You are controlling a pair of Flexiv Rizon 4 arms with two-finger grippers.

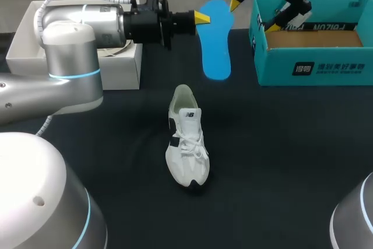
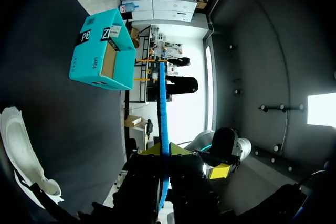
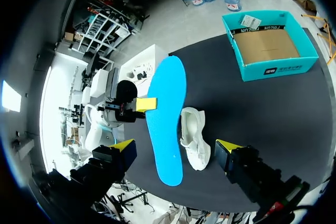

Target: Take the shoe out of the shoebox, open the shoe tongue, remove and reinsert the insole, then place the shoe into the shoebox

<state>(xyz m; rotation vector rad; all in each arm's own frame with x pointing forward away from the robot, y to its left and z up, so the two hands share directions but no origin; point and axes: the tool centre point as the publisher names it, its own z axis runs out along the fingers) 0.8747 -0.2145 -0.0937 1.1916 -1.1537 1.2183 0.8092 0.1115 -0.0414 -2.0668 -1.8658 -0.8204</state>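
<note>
- Blue foam insole [image 1: 215,39] — held up off the black table [image 1: 280,144], edge-on between the left gripper's [image 2: 164,150] yellow tips, which are clamped on it near one end.
- White lace-up sneaker [image 1: 186,141] sits on its sole mid-table, toe toward the robot, apart from the insole.
- Teal cardboard shoebox [image 1: 315,68] stands open at the far right, its brown floor showing.
- Right gripper [image 1: 254,13] hangs over the shoebox's left end — fingers spread wide, gripping nothing.
- White box [image 1: 125,65] sits at the far left, beneath the left arm.
</note>
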